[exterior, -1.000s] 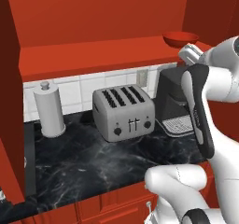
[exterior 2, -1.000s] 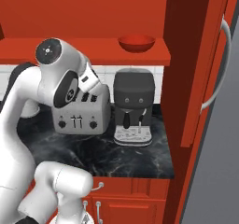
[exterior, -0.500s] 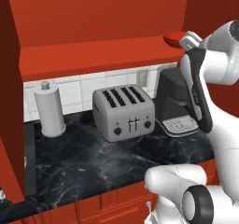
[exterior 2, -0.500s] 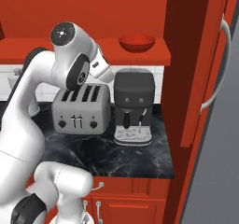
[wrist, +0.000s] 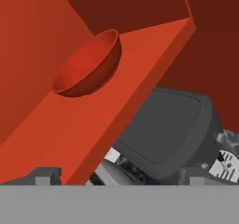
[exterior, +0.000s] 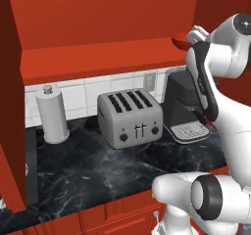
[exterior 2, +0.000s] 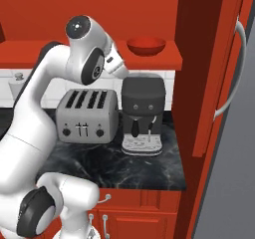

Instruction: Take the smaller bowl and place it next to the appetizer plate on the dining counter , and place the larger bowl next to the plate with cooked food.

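The robot's glossy white arm [exterior 2: 40, 118] is made of thick, rounded shell segments. Between the segments there are dark grey round joint caps [exterior 2: 78, 28], each with a lighter ring around a small centre mark. One more such dark cap [exterior: 207, 198] sits on the low white base segment. A dark strip [exterior: 202, 84] runs along one link of the arm. The surface is smooth and slightly shiny.

Smaller bowl [exterior: 179, 41] half behind arm
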